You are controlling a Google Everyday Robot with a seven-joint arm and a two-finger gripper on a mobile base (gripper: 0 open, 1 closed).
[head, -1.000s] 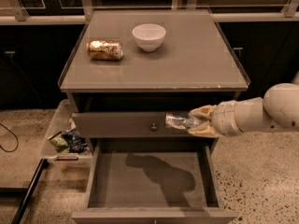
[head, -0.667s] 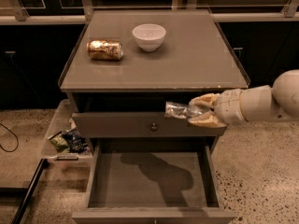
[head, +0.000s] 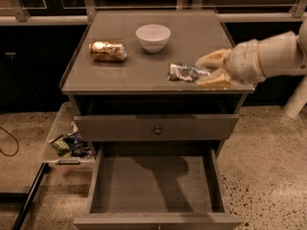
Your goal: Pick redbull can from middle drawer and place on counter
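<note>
My gripper [head: 207, 71] reaches in from the right and is shut on the redbull can [head: 184, 72], a slim shiny can held on its side. The can is over the front right part of the counter [head: 120, 73], at or just above its surface; I cannot tell if it touches. The middle drawer [head: 156, 183] stands pulled open below, its flat bottom bare.
A white bowl [head: 153, 37] stands at the back middle of the counter. A gold-orange can [head: 108, 51] lies on its side at the left. A closed drawer front with a small knob [head: 157, 130] sits above the open drawer. A bin of wrappers [head: 67, 143] stands on the floor at left.
My gripper has lifted the can from in front of the knobbed drawer front up to the front right of the counter.
</note>
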